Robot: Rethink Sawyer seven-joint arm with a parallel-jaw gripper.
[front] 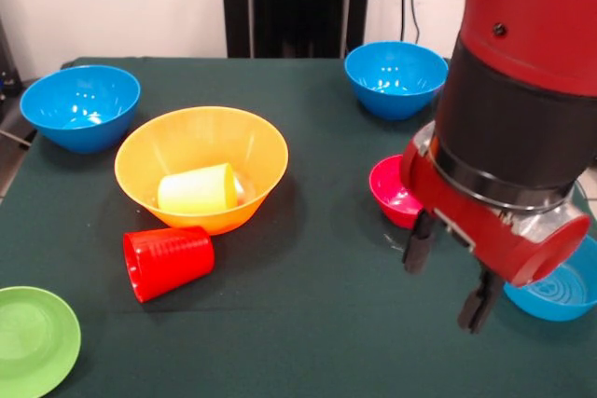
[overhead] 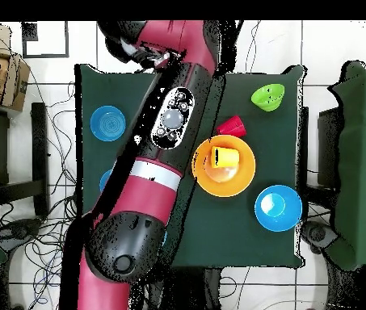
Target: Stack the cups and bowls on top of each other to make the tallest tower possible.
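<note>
So the count first: two cups, five bowls and a plate were visible. The yellow cup [front: 197,190] lay on its side inside the big yellow-orange bowl [front: 149,151], which sat on the green tabletop [front: 308,323] left of centre in the front view, and that was all the tower amounted to. The red cup [front: 168,261] lay tipped over on the cloth just in front of that bowl, touching or nearly touching its wall.

Bowls, counted from the front view: the yellow-orange one, a deep blue bowl [front: 80,105] at the far left, another blue bowl [front: 395,77] at the far side near the pedestal, a pink-red bowl [front: 392,195] partly hidden behind the arm, and a paler blue bowl [front: 564,294] at the right edge, plus a light green plate [front: 34,336] in the near left corner. Each stood on its own, apart from the others.

The end effector [front: 448,279] hung over the right part of the tabletop, near the pink-red and pale blue bowls. Its two dark fingers [front: 417,247] were spread apart with nothing between them, and they weren't touching any bowl as far as I could tell.
</note>
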